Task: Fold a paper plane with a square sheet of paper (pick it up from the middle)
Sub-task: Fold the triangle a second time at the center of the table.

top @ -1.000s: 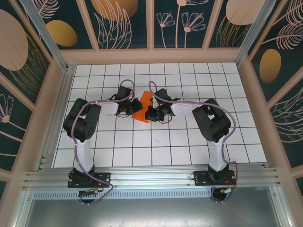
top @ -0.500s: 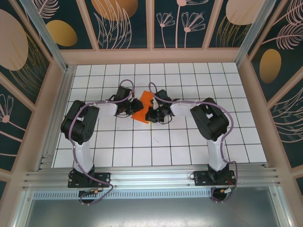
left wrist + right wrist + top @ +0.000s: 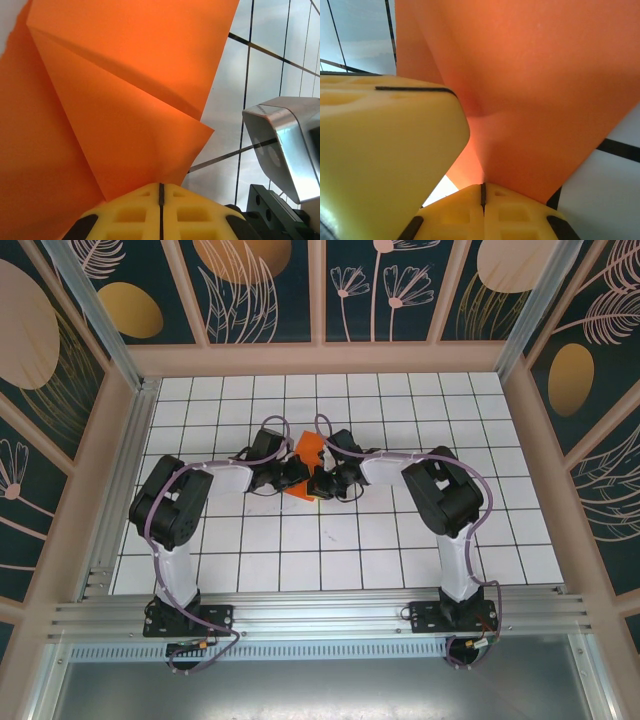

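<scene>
White grid-tiled counter (image 3: 400, 550). Dark floral wall panels (image 3: 265, 290) surround it. Aluminium rail (image 3: 320, 615) along near edge.

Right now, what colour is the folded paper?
The paper is plain bright orange, clearest in the left wrist view.

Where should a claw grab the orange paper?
At a folded edge, pinched from the side: the paper is thin and layered, with creases but nothing thicker to hold. The left claw is shut and moving over the paper; only the right claw may be gripping an edge that way.
</scene>
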